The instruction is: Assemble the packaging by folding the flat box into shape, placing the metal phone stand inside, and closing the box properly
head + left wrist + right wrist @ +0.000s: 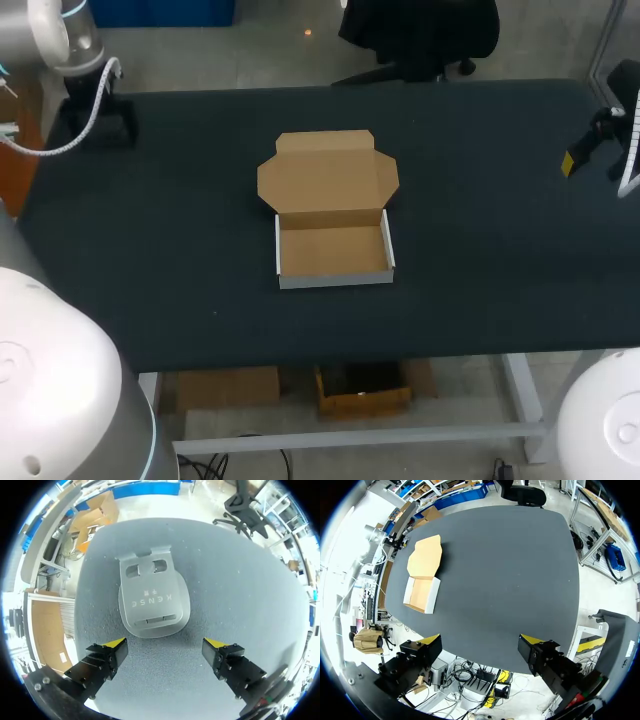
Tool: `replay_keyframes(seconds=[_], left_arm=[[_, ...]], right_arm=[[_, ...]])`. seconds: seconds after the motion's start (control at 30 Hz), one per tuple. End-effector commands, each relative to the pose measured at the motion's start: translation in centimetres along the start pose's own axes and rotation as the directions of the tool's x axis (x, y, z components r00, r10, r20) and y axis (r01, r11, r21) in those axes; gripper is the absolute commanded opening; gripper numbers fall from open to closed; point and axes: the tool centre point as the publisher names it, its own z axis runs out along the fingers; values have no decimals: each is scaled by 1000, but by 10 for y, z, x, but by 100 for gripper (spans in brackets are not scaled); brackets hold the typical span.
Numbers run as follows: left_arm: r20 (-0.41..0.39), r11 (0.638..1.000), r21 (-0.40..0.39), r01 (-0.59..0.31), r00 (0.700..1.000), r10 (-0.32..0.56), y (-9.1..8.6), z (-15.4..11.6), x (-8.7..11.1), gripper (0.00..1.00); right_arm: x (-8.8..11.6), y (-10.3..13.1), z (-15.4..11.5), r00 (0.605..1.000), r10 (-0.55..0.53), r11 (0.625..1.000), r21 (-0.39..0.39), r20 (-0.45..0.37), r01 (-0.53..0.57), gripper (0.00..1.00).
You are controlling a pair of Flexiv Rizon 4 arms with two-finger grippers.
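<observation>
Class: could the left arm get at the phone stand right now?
Probably yes: the phone stand lies flat just ahead of the open left gripper, nothing lying between them or on it.

head: we look down on the tabletop [500, 260] from behind | left wrist: close above stand [152, 600] | right wrist: high, shares box [423, 575] with head

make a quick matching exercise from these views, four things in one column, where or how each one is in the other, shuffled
Things:
1. cardboard box
2. metal phone stand
3. left gripper
4. right gripper

States:
a. open, empty, box far off ahead of it
b. lying flat on the table, outside the box
c. folded into shape, open on top, empty
d. open, empty, stand just ahead of its fingers

Pairs: 1-c, 2-b, 3-d, 4-a
</observation>
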Motion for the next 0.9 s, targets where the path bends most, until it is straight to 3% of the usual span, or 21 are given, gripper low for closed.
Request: replay_keyframes(seconds=[0.03, 0.9], left_arm=[[1, 1000, -16, 1, 1000, -1, -9, 3, -1, 100], [-18, 1000, -21, -5, 1000, 5, -25, 4, 0, 100]], right_arm=[[0, 0, -1, 1000, 0, 1000, 4, -2, 0, 100], [0, 0, -1, 1000, 0, 1000, 4, -2, 0, 100]])
